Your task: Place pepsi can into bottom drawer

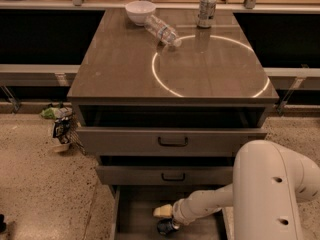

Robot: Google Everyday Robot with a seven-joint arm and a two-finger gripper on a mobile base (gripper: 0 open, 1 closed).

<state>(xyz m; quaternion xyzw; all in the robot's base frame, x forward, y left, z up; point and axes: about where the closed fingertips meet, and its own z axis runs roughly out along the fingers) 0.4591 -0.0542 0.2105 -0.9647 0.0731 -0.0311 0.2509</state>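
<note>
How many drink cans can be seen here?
2. A silver-grey can stands at the back of the cabinet top; the pepsi can is in the bottom drawer, at the gripper. Others may be hidden.

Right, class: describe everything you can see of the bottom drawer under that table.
The bottom drawer is the lowest of three, grey-brown, with a plain flat floor and a thin left wall. It stands pulled out beneath the middle drawer, and its front is cut off by the picture's edge. The robot's arm reaches in from the right. Its tool is over the floor, with the pepsi can just under it, inside the drawer.
</note>
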